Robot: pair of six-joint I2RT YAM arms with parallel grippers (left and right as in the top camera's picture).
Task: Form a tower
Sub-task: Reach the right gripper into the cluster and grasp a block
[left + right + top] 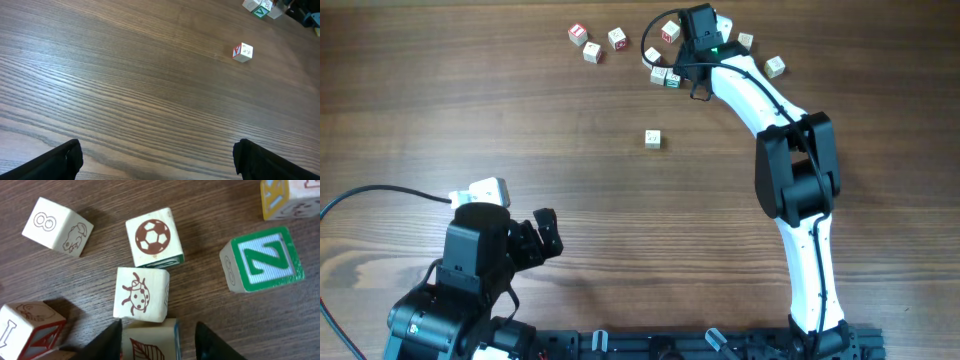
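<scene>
**Overhead.** The right fingers (688, 48) are set down among a cluster of cubes (617, 38) at the far side of the bench (470, 120). The left fingers (538, 238) hang well apart from that cluster, presumably parked so the working arm has room. Just beside the right fingers sits a green-printed cube, not the one judged the top of the tower (672, 79). From above, though, a column cannot be told from a single cube. A lone cube (652, 139) lies between the two sets of fingers, near neither.

**Left wrist.** The left fingers are spread wide with only bare bench between them, so nothing is held. The lone cube lies ahead of them and to the right. The green-printed cube shows at the far upper corner.

**Right wrist.** The right fingers stand part-open astride the leaf cube (150, 342). One finger is at its side and a gap shows at the other, so it is not yet clamped. The stance suits taking it as the next storey.

- Directly ahead of the fingers, the ladybird cube (141, 294) touches the leaf cube, with the ball cube (152, 237) just beyond.
- Ahead and to the right, the tower's green Z face looms larger than its neighbours, so it likely stands higher. Whatever lies beneath it is hidden.
- Because the ladybird cube abuts the leaf cube, a straight upward lift seems called for.
</scene>
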